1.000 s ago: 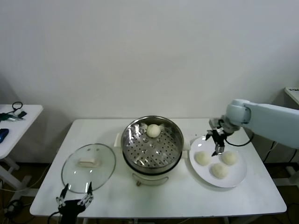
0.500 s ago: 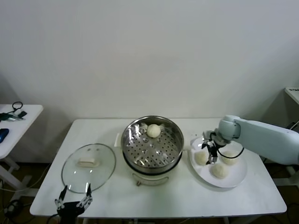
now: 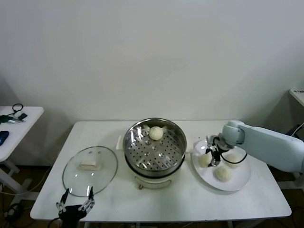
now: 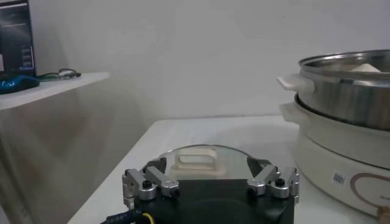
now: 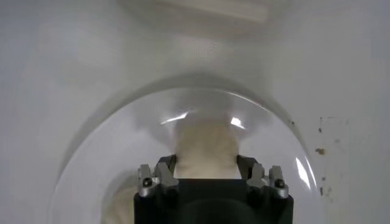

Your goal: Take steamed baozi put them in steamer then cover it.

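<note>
Baozi (image 3: 204, 160) sits on the white plate (image 3: 237, 180), pinched between the right gripper's (image 3: 212, 158) fingers (image 5: 163, 172), which press on its two sides. Two more buns (image 3: 223, 173) lie on the plate just beyond those fingers. Another bun (image 3: 156, 132) rests in the steamer (image 3: 154, 151). The left gripper (image 3: 74, 204) hangs at the surface's (image 3: 190, 204) edge, fingers (image 4: 146, 182) spread, just before the cover (image 3: 90, 169).

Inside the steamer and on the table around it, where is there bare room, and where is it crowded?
The steamer tray is bare except one steamed baozi at its far edge. Bare tabletop lies in front of the steamer, between the cover and the plate. The plate is crowded: three buns, with the right gripper around the nearest one to the steamer.
</note>
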`<move>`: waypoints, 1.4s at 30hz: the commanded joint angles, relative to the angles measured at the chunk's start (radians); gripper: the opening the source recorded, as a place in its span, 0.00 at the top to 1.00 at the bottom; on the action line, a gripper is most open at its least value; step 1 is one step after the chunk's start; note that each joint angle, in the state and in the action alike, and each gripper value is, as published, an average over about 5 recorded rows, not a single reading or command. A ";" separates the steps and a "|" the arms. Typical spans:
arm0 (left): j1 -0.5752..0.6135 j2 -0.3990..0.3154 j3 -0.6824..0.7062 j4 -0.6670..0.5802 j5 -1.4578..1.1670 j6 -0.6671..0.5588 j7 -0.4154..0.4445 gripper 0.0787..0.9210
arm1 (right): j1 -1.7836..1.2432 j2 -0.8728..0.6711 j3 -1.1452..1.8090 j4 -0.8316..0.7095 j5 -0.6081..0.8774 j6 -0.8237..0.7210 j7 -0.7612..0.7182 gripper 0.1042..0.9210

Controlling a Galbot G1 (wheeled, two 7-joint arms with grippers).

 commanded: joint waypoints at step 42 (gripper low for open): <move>0.013 0.027 0.015 -0.035 -0.003 0.010 0.001 0.12 | 0.397 0.532 -0.244 0.148 0.542 -0.236 0.179 0.35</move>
